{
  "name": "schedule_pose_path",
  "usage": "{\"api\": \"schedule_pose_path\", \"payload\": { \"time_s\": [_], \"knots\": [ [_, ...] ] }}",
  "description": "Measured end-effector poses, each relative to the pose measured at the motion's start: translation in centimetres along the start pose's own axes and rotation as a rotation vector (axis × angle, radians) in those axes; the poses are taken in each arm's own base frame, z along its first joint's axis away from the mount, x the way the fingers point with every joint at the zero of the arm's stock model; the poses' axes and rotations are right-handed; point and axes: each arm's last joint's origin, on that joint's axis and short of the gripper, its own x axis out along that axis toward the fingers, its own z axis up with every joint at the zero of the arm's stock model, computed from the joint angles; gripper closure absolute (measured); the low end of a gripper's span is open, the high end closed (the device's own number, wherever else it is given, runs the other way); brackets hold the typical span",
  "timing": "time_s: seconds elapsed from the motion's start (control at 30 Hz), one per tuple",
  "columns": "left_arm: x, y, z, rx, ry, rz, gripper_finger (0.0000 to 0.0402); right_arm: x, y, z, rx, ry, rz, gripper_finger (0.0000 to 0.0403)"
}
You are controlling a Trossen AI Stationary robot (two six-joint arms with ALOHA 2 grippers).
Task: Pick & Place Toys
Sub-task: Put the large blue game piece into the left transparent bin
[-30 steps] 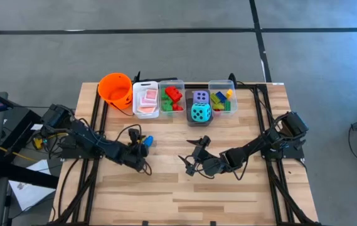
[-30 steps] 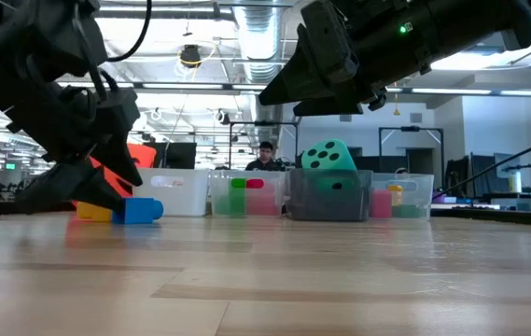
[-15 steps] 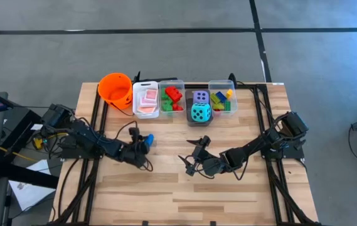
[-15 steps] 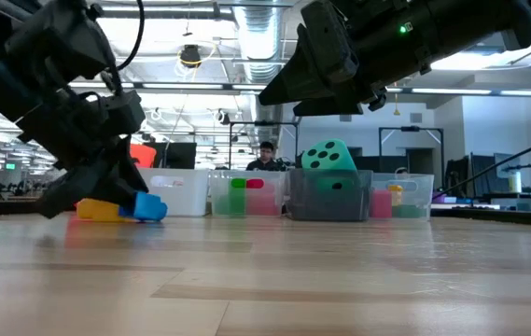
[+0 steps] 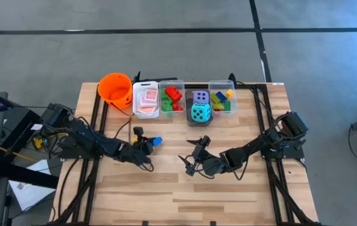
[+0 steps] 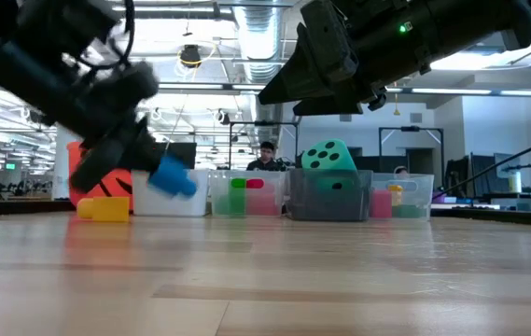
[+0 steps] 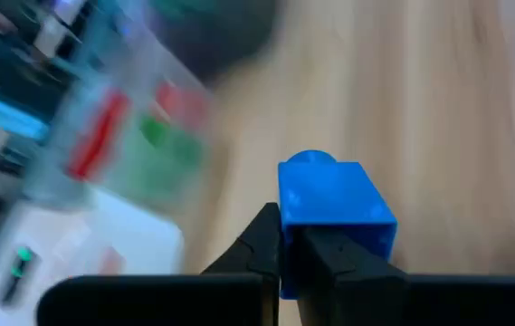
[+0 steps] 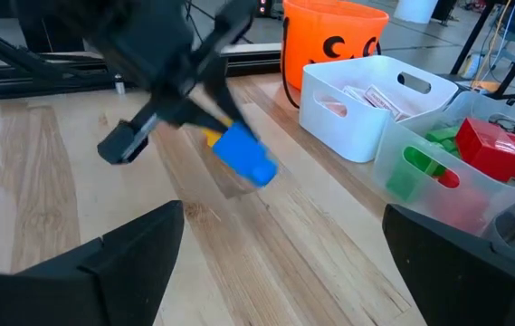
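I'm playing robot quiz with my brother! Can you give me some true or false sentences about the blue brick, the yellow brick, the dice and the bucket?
1. The left gripper holds the blue brick above the table. True.
2. The yellow brick is in the air too. False: it lies on the table.
3. The right gripper holds a die. False: its fingers are open and empty.
4. The teal die sits in a bin. True.
5. The orange bucket is tipped over. False: it stands upright.

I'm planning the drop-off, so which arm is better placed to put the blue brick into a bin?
Left. Its end effector already grips the blue brick clear of the table; the right end effector hangs open and empty.
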Motion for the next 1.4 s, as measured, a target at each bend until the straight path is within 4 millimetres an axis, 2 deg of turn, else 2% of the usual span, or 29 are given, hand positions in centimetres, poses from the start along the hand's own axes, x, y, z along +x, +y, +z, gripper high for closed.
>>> {"api": "schedule_pose_path", "payload": {
  "time_s": [0.17,0.33,0.53,0.73,0.87,0.97,1.17,1.4],
  "knots": [
    [0.1,2.9,2.5,-0.058,-0.118,0.160,0.0396,0.1,-0.1,0.0,-0.001,0.000,-0.002,0.0030],
    [1.3,6.9,3.4,-0.079,-0.158,0.243,0.0398,0.1,-0.1,0.0,0.007,0.000,-0.002,0.0030],
    [4.3,11.8,2.5,-0.182,-0.217,0.231,0.0399,0.1,0.0,0.0,0.009,-0.002,-0.002,0.0030],
    [7.5,15.6,1.1,-0.228,-0.165,0.259,0.0398,0.1,0.0,0.1,0.016,-0.006,-0.001,0.0030],
    [9.4,16.5,1.5,-0.221,-0.210,0.165,0.0394,0.2,-0.1,0.2,0.020,-0.009,-0.003,0.0030],
    [10.7,16.3,2.0,-0.209,-0.232,0.104,0.0375,0.3,-0.2,0.2,0.021,-0.008,-0.007,0.0030],
    [12.4,16.0,2.5,-0.236,-0.186,0.132,0.0305,0.3,-0.2,0.2,0.021,-0.005,0.002,0.0030],
    [12.1,16.0,2.8,-0.258,-0.181,0.140,0.0216,0.3,-0.2,0.1,0.017,0.004,0.016,0.0030]
  ]
}}
